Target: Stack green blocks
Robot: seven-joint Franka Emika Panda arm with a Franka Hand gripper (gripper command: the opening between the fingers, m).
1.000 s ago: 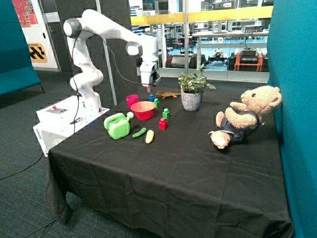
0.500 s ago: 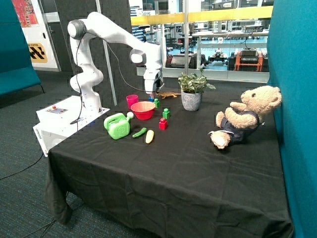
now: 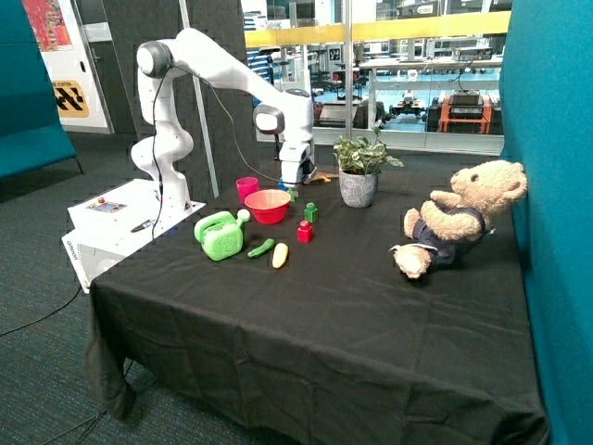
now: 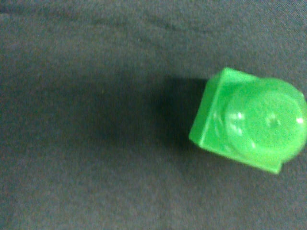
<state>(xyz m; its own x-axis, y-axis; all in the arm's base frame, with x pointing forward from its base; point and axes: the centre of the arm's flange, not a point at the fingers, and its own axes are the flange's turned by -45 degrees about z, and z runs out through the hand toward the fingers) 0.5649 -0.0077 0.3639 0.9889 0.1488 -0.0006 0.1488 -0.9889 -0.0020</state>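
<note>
around my gripper (image 3: 298,182): red bowl (image 3: 267,206) and potted plant (image 3: 359,171) stand clear
green block (image 4: 249,125): bare cloth round it

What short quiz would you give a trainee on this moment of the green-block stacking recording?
1. True or false: one green block already sits on top of the other green block.
2. The gripper hangs just above: A) the teddy bear, B) the green block next to the red bowl, C) the pink cup.
3. What colour is the studded block nearest the yellow toy?
Key: 1 false, both stand apart on the black cloth. 2 B. 3 red.
</note>
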